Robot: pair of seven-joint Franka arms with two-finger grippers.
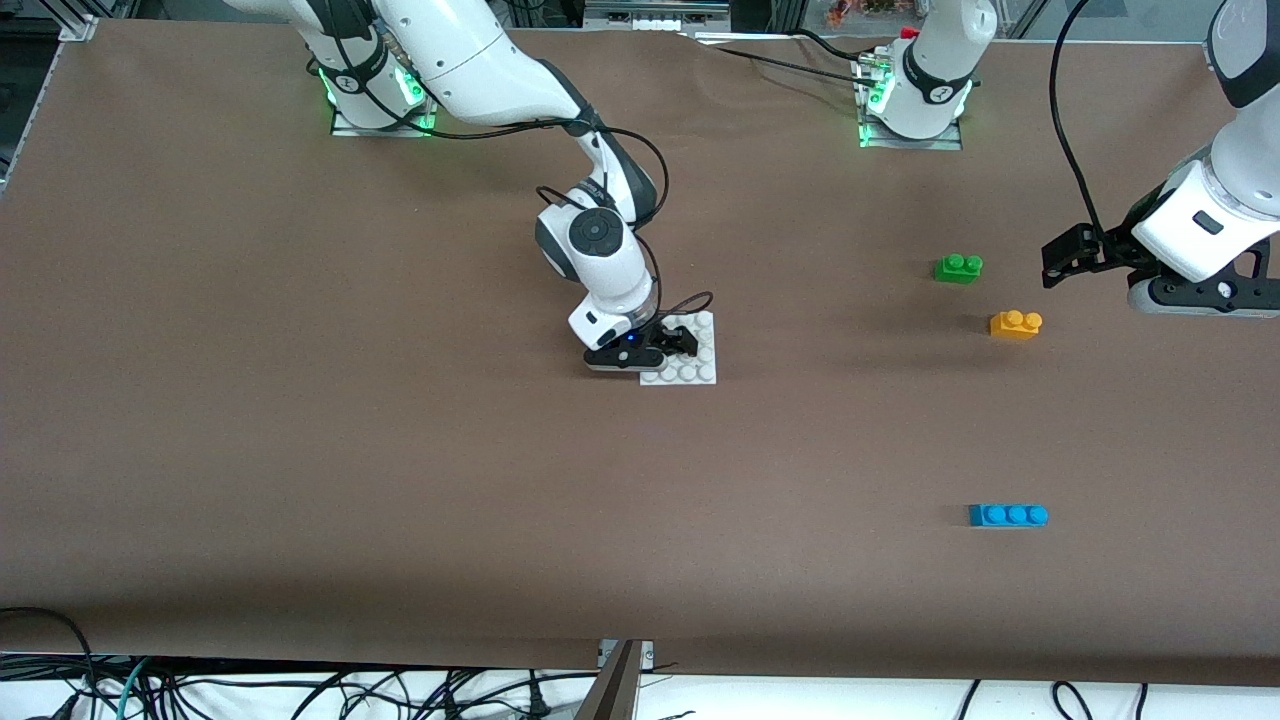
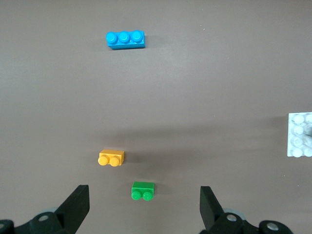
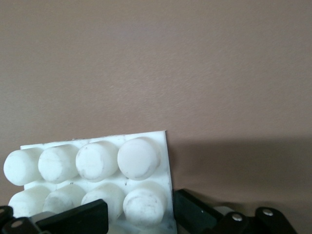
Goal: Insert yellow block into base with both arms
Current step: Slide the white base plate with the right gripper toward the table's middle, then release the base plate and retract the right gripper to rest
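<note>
The right end effector (image 1: 678, 345) sits low on the white studded base (image 1: 700, 372) mid-counter, fingers straddling its edge. The left end effector (image 1: 1062, 258), wide open and empty, hovers by the left arm's counter edge; the yellow block (image 1: 1015, 324) lies just beneath, long axis along that counter's length.

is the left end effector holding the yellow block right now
No, the yellow block lies free on the table while the left end effector hangs open above it.

Robotics lab bench.
You see bolted arm bases (image 1: 380, 95) on a brown-covered table (image 1: 300, 450), loose cables (image 1: 300, 690) along its near edge.
</note>
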